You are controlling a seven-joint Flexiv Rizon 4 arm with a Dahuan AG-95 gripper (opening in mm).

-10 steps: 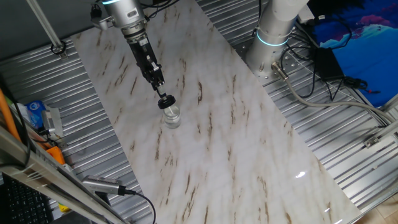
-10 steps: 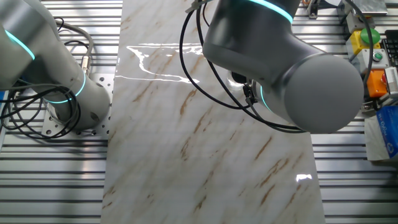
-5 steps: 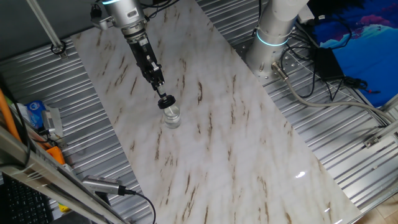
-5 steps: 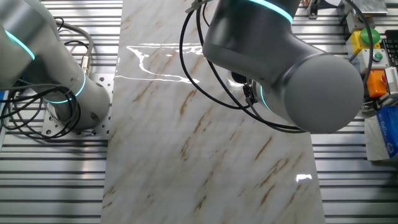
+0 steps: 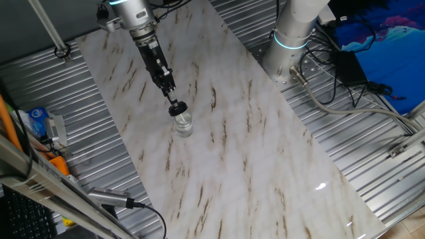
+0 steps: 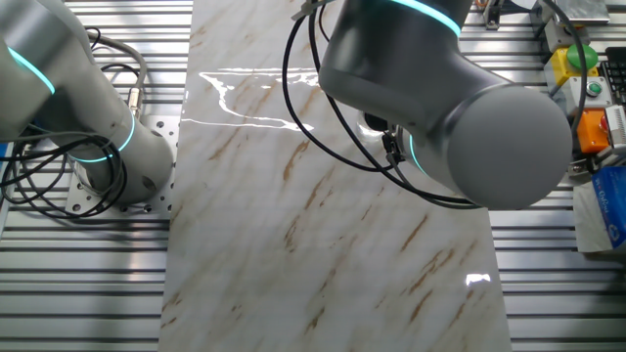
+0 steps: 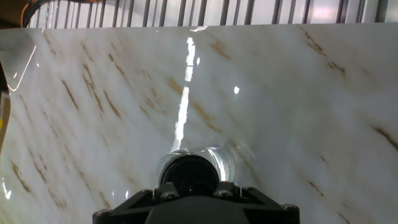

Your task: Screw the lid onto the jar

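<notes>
The clear glass jar (image 5: 183, 125) stands upright on the marble board (image 5: 232, 159), left of its middle. The black lid (image 5: 178, 108) sits on top of the jar. My gripper (image 5: 174, 103) reaches down from the upper left and is shut on the lid. In the hand view the lid (image 7: 189, 173) is a dark round disc just ahead of the hand body, with the jar's glass rim (image 7: 226, 160) showing around it; the fingertips themselves are hidden. In the other fixed view my arm (image 6: 460, 108) hides the jar and the lid.
A second robot arm's base (image 5: 292, 36) with cables stands beyond the board's right edge and shows at the left in the other fixed view (image 6: 108, 147). A blue packet (image 5: 38, 118) and orange items lie on the ribbed metal table at the left.
</notes>
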